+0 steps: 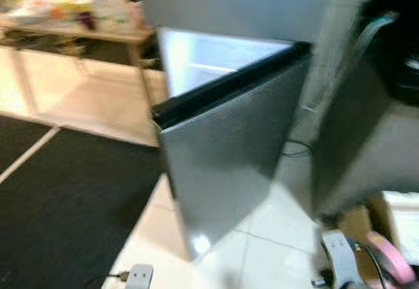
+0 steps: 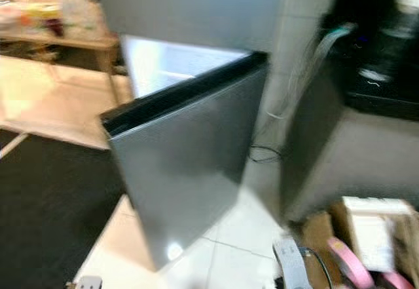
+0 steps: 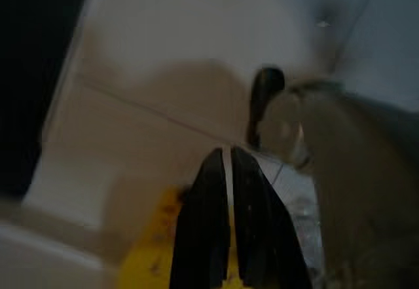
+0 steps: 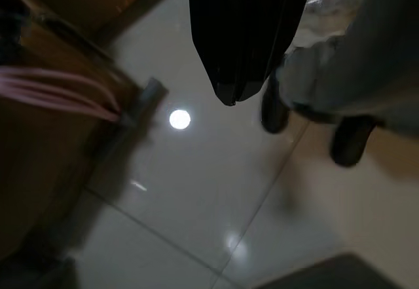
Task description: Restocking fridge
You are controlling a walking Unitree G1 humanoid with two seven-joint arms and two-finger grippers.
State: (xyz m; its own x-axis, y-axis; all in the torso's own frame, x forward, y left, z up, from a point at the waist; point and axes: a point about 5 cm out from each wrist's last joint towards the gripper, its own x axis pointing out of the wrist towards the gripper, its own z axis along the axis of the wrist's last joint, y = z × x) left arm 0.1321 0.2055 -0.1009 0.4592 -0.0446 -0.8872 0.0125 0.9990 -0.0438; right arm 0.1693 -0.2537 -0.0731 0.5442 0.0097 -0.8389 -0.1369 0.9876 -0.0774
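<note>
We stand before the fridge point(image 1: 229, 92), which fills the middle of the head views, blurred. Its lower door point(image 1: 229, 164) is swung open toward us, grey and textured, with a black strip along its top edge; behind it the lit interior point(image 1: 209, 59) glows pale. The upper door point(image 1: 229, 0) above is shut.

To the far left, a wooden table point(image 1: 98, 35) carries bottles and clutter too smeared for us to name. A dark mat point(image 1: 65, 204) covers the near left floor, beside pale glossy tiles point(image 1: 275, 236). On the right stands a dark cabinet point(image 1: 366, 138), with cardboard boxes point(image 2: 366, 236) and pink loops point(image 2: 347, 263) near its foot.

Our left gripper point(image 3: 228, 171) hangs low over the tiles, its two black fingers pressed together, something yellow under them. Our right gripper point(image 4: 242, 92) also hangs toward the floor, fingers closed on nothing. Beyond each one, we see a person's shoe point(image 4: 275, 112) and trouser leg point(image 4: 353, 73) close by.
</note>
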